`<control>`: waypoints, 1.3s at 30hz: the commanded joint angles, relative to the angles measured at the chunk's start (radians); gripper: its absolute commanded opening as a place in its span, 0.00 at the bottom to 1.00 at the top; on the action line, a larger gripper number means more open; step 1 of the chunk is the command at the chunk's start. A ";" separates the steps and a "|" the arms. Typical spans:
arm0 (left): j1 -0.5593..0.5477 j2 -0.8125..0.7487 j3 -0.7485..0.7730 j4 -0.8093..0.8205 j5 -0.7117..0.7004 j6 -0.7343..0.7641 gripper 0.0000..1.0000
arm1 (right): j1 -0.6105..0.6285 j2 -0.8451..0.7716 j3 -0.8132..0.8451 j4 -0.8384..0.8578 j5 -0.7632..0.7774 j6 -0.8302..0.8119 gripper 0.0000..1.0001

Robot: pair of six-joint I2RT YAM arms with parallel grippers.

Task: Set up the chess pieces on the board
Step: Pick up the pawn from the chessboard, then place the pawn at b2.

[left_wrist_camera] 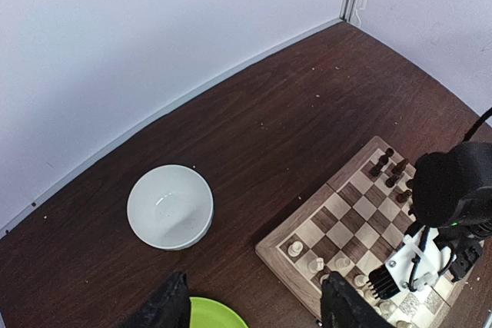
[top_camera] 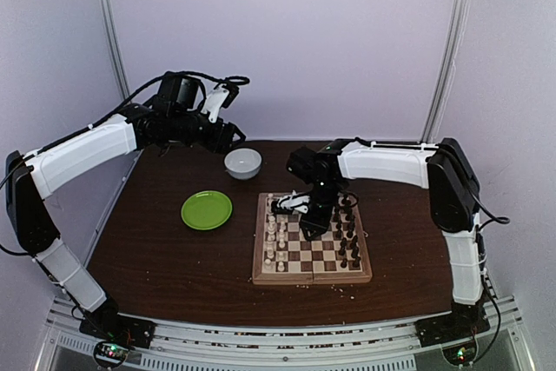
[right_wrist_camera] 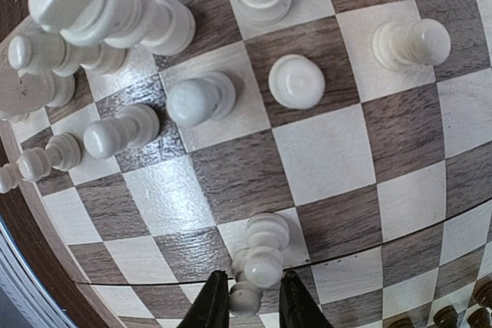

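Nearly done, we judge: dark brown chess pieces [top_camera: 350, 241] line the chequered wooden board's [top_camera: 261, 277] three o'clock edge, cream-white ones [top_camera: 273, 236] nine o'clock. Our right gripper [right_wrist_camera: 254, 280] narrowly flanks one cream piece [right_wrist_camera: 264, 247], hold unclear; left gripper [left_wrist_camera: 255, 291] gapes empty.

We see a board [right_wrist_camera: 323, 151] of varnished wood, its grain showing under a soft sheen. The cream chess pieces [right_wrist_camera: 296, 81] look smooth and glossy. The worktop [top_camera: 174, 258] is dark, matt wood grain. The white bowl [left_wrist_camera: 169, 207] and green plate [top_camera: 206, 211] gleam smoothly.
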 commanded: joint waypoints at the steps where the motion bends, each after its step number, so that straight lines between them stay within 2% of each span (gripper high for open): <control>1: -0.004 0.004 0.027 0.014 0.004 0.000 0.59 | 0.005 0.012 0.033 -0.016 -0.009 0.013 0.17; 6: -0.004 0.005 0.028 0.014 0.002 0.000 0.59 | 0.005 -0.034 0.010 -0.047 -0.013 0.008 0.11; 12: -0.004 0.002 0.028 0.014 0.004 0.001 0.59 | -0.008 -0.062 0.051 -0.092 0.035 -0.009 0.09; 19: -0.004 0.002 0.027 0.014 0.004 0.000 0.59 | -0.023 0.049 0.299 -0.112 0.077 0.003 0.10; 26: -0.005 -0.001 0.027 0.014 0.001 0.001 0.59 | -0.031 0.241 0.564 -0.133 0.085 0.025 0.10; 39: -0.006 -0.004 0.028 0.014 0.002 0.005 0.59 | -0.031 0.319 0.602 -0.102 0.068 0.042 0.12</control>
